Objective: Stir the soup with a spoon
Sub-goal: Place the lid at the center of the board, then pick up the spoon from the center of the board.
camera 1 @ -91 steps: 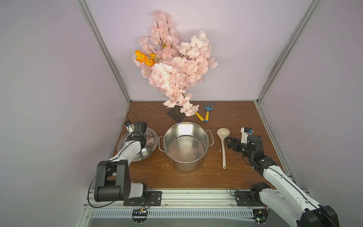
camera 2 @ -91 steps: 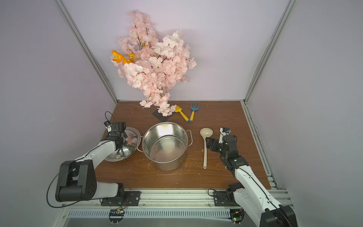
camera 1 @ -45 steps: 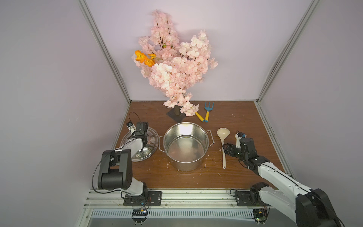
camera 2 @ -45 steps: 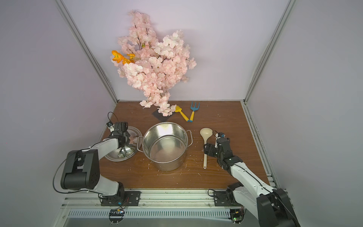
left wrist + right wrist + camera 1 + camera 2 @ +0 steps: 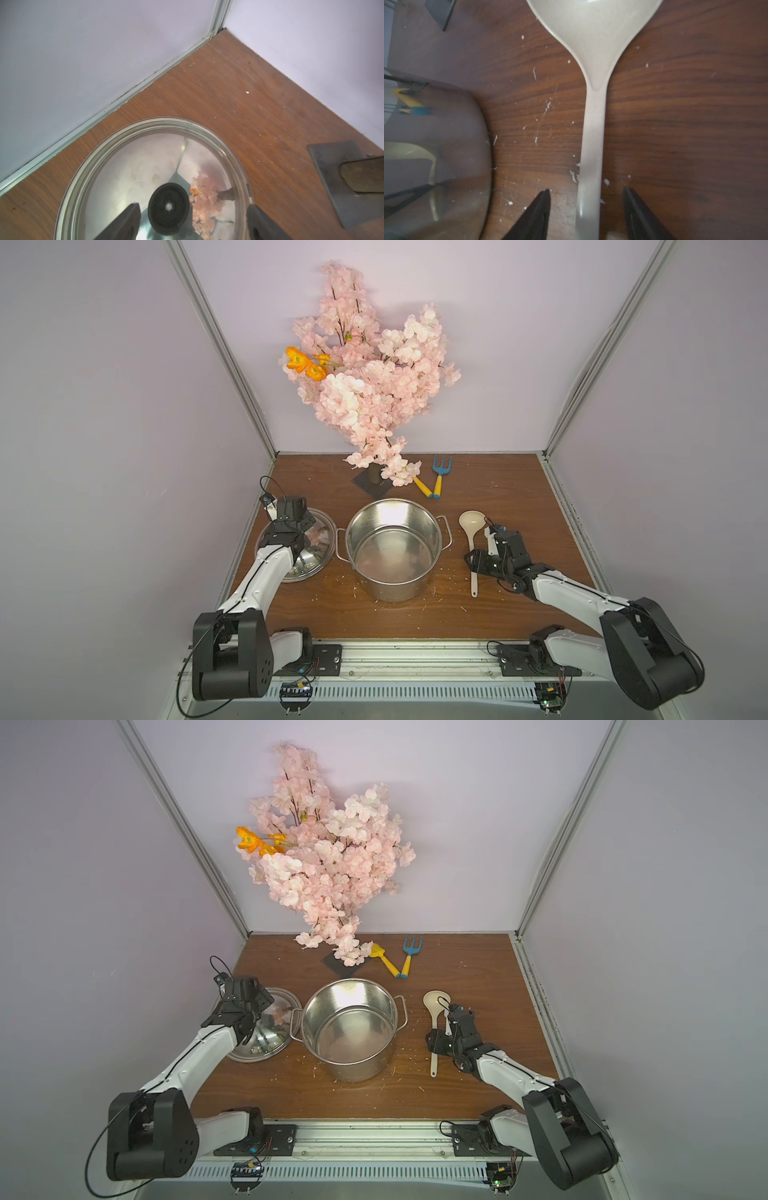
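Straddling spoon [image 5: 593, 124] handle: right gripper [image 5: 586, 190] parted, not touching | left gripper [image 5: 193, 205] wide, empty

I record a steel pot lid [image 5: 321, 537] lying dome-up on the bench [image 5: 507, 497] at my left. Its black knob [image 5: 168, 205] is uppermost, and pink blossom is mirrored in its surface. At the back stands an artificial cherry-blossom branch [image 5: 374, 381] with orange flowers [image 5: 305, 362], its stem on a dark square plate [image 5: 371, 490]. Just beside the plate lie a yellow trowel [image 5: 384, 961] and a blue garden fork [image 5: 439, 475] with a yellow handle, their handle ends close together. White specks [image 5: 548, 105] litter the wood.
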Motion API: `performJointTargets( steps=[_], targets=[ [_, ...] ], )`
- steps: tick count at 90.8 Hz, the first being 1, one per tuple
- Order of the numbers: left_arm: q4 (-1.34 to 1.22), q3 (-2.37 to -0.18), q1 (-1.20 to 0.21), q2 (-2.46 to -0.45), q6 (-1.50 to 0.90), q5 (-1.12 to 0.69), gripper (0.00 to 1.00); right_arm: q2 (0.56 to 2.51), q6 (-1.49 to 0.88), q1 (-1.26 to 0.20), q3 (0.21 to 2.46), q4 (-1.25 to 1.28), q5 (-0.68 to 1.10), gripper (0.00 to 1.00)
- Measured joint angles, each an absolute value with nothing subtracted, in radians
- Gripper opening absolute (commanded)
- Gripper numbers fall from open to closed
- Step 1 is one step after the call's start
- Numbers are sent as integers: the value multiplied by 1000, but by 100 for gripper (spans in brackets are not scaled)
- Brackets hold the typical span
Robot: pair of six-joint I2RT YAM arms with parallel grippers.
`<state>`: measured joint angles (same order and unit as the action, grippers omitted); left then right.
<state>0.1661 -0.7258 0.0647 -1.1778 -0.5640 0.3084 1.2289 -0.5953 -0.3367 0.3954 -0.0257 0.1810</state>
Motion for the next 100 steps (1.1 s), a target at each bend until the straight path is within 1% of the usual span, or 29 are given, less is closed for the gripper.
performJointTargets(
  steps=[22, 29, 39, 54, 63, 83, 100],
  targets=[
    [232, -723, 65, -921, -556, 163, 79, 1311, -601, -341, 411, 46, 212, 25],
    [247, -727, 65, -863, -556, 121, 79, 1338, -611, -341, 422, 62, 220, 14],
    [281, -742, 65, -836, -556, 61, 77, 1356, -614, -343, 429, 80, 236, 0],
    [336, -760, 65, -798, -558, -20, 75, 1347, -617, -347, 434, 67, 227, 0],
    [371, -795, 64, -776, -558, -74, 74, 1291, -618, -347, 434, 14, 212, 0],
    [441, -908, 17, -731, -576, -213, 73, 1005, -619, -347, 472, -130, 195, 0],
    [464, -946, -47, -682, -629, -363, 74, 776, -671, -347, 532, -157, 288, 0]
  ],
)
